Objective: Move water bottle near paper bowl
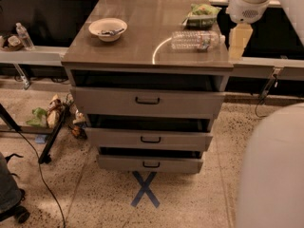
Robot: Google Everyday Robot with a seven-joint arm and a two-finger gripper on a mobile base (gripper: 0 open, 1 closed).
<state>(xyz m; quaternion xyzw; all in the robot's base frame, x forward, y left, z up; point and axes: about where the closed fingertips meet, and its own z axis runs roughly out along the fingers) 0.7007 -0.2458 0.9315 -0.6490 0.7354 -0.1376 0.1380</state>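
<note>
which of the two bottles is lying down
The water bottle on the cabinet top; the smaller bottle at far left stands upright. The tool hangs just right of the lying one.

Green snack bag (203,14) atop drawer cabinet (114,101)

Found the water bottle (195,40) lying on its side at the right of the cabinet top (142,51), clear and ribbed, white cap pointing right. Found the paper bowl (108,36) upright at the left rear, off-white and shallow, well apart from it. Noted the gripper (240,49) just beyond the cap.
</note>
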